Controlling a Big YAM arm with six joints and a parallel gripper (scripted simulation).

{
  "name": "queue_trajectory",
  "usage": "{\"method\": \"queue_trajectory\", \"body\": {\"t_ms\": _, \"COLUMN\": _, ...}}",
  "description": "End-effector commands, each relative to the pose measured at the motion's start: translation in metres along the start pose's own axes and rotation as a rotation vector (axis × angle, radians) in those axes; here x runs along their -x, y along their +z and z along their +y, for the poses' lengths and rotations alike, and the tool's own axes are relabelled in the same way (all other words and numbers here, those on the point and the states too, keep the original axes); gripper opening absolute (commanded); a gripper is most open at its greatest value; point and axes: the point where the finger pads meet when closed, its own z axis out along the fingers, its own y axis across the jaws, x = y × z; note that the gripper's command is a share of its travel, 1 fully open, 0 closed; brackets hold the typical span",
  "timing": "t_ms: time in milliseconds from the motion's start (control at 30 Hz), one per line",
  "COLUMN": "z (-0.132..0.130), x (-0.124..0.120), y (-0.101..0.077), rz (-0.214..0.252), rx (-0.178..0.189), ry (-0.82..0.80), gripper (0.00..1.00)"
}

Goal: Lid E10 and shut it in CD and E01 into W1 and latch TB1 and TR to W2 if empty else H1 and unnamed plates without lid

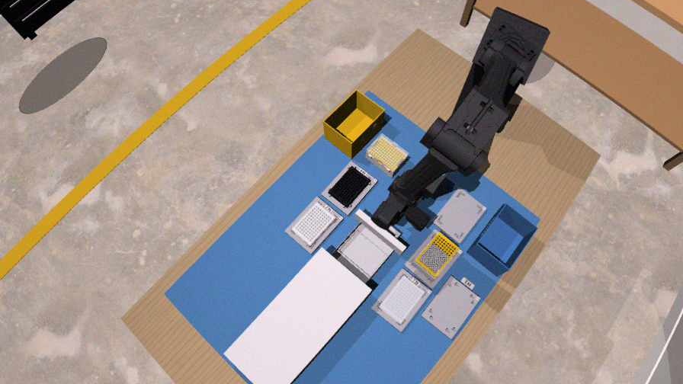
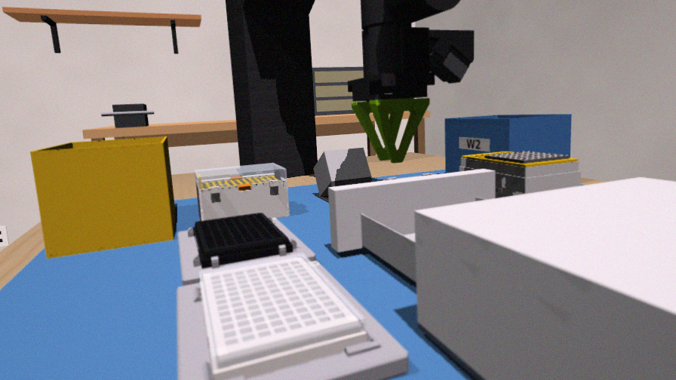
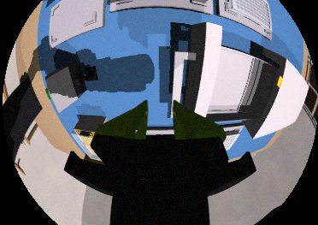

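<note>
On the blue mat [image 1: 242,264], the yellow bin W1 [image 1: 353,123] stands farthest left, with the tip box TB1 [image 1: 386,155] just beside it. Next come the black plate [image 1: 349,187] and the white plate [image 1: 313,222], each seated in its own nest. In the middle, the cooler CD [image 1: 302,321] has its drawer [image 1: 363,249] pulled out. The gripper [image 2: 391,157] hangs above the drawer's front panel, its green fingers [image 2: 404,129] partly spread with nothing between them. To the right sit the tip rack TR [image 1: 437,254], a second white plate [image 1: 402,299] and the blue bin W2 [image 1: 506,238].
</note>
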Motion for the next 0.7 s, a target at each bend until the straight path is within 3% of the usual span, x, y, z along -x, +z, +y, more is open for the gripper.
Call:
{"method": "queue_trajectory", "body": {"t_ms": 0, "z": -0.008, "x": -0.005, "y": -0.015, "rz": 0.006, "rx": -0.012, "ry": -0.004, "gripper": 0.3}}
{"method": "queue_trajectory", "body": {"t_ms": 667, "z": -0.009, "x": -0.006, "y": -0.039, "rz": 0.007, "rx": -0.014, "ry": -0.005, "gripper": 0.3}}
